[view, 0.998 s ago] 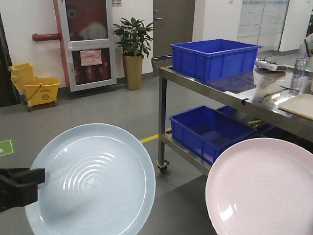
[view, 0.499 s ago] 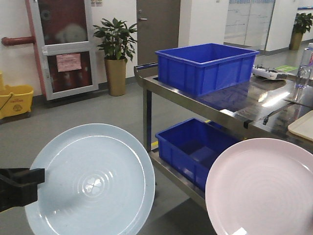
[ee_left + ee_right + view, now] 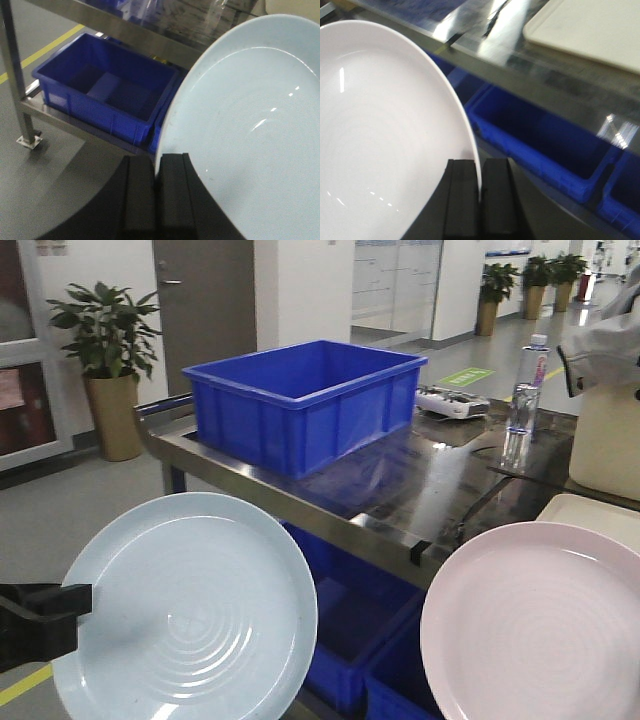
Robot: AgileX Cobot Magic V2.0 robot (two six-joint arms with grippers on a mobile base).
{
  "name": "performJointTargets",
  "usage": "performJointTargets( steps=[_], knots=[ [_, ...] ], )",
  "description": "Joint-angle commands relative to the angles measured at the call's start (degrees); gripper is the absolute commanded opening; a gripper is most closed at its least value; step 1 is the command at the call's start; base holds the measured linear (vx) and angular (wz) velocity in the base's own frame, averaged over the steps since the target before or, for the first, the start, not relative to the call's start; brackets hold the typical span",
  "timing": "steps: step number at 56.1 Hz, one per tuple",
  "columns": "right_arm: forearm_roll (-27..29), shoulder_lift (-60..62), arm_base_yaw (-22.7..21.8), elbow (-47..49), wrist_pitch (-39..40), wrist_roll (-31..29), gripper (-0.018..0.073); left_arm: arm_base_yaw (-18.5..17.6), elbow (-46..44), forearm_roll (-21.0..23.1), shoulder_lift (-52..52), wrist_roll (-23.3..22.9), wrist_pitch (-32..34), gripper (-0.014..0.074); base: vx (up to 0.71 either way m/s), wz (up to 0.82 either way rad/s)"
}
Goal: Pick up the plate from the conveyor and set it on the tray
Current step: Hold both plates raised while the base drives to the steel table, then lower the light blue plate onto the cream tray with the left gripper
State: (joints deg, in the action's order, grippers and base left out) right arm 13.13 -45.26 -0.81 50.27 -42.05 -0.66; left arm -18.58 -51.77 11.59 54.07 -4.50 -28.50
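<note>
A light blue plate [image 3: 190, 610] is held by its left rim in my left gripper [image 3: 84, 602], which is shut on it; the left wrist view shows the plate [image 3: 250, 125] and the gripper [image 3: 157, 165] pinching its edge. My right gripper [image 3: 480, 172] is shut on the rim of a pale pink plate [image 3: 385, 125], which fills the lower right of the front view [image 3: 540, 630]. The cream tray [image 3: 590, 512] lies on the steel cart just beyond the pink plate, and shows in the right wrist view too [image 3: 590, 30]. The conveyor is out of view.
The steel cart [image 3: 400, 505] carries a blue crate [image 3: 305, 400], a water bottle [image 3: 520, 400], a white controller [image 3: 450, 400] and a tall cream bin [image 3: 610, 440]. More blue crates [image 3: 350, 640] sit on its lower shelf. A potted plant [image 3: 105, 350] stands far left.
The front view has swung right and closer to the cart; the crate, bottle and tray have slid leftward in view. Both plates stay gripped at the same spots.
</note>
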Motion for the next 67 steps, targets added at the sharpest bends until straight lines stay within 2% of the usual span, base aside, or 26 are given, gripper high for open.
performJointTargets(
  steps=[1, 36, 67],
  knots=[
    [0.4, 0.3, -0.2, 1.8, 4.6, -0.2, -0.001, -0.2, -1.7, 0.8, -0.8, -0.5, 4.6, -0.0006, 0.46, -0.5],
    [0.4, 0.3, -0.2, 1.8, 4.6, -0.2, -0.001, -0.2, -1.7, 0.8, -0.8, -0.5, 4.6, -0.0006, 0.39, -0.52],
    [0.4, 0.3, -0.2, 1.8, 4.6, -0.2, -0.001, -0.2, -1.7, 0.8, -0.8, -0.5, 4.6, -0.0006, 0.23, -0.62]
  ],
)
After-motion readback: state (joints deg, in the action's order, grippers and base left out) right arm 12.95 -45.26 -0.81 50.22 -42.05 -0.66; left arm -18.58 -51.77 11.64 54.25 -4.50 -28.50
